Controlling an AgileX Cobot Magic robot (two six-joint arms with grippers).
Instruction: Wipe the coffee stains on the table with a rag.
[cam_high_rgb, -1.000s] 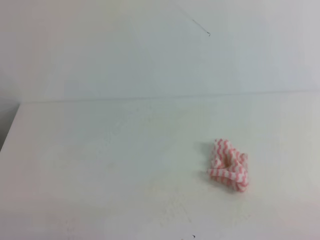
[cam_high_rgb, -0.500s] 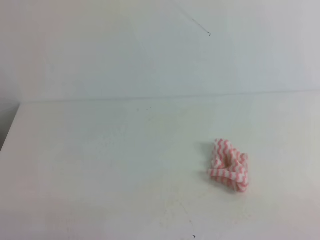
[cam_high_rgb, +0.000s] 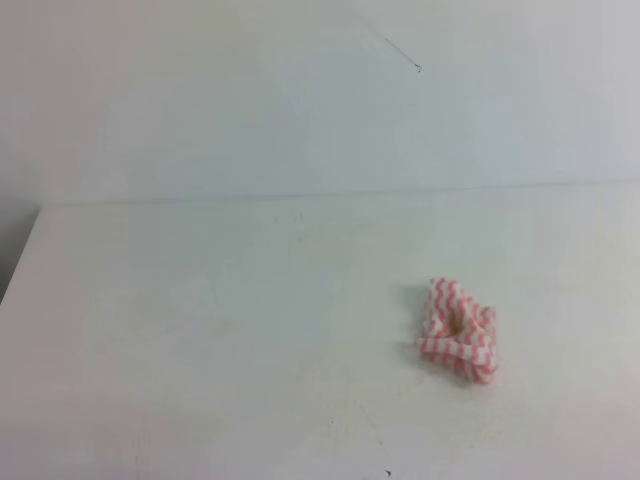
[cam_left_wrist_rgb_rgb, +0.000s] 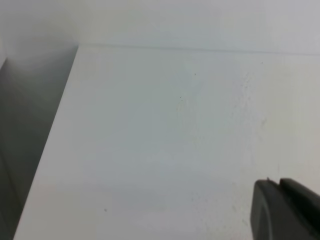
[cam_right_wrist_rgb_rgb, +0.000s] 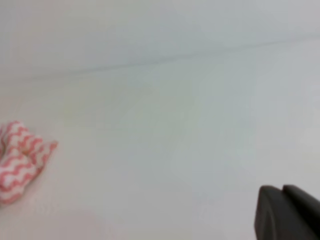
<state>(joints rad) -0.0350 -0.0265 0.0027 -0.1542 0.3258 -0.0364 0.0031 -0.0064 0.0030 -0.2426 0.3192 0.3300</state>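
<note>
exterior high view: crumpled pink-and-white zigzag rag (cam_high_rgb: 458, 330) on matte white table (cam_high_rgb: 200, 330); right tool (cam_right_wrist_rgb_rgb: 287, 212) closed, left tool (cam_left_wrist_rgb_rgb: 285, 210) unclear.

No text, label, brand, number or sign can be read in any view. The rag (cam_high_rgb: 458, 331) carries only a pink and white zigzag pattern, without letters. The white counter (cam_high_rgb: 220, 330) around the rag is plain, and the wall (cam_high_rgb: 300, 100) behind it shows no writing.
</note>
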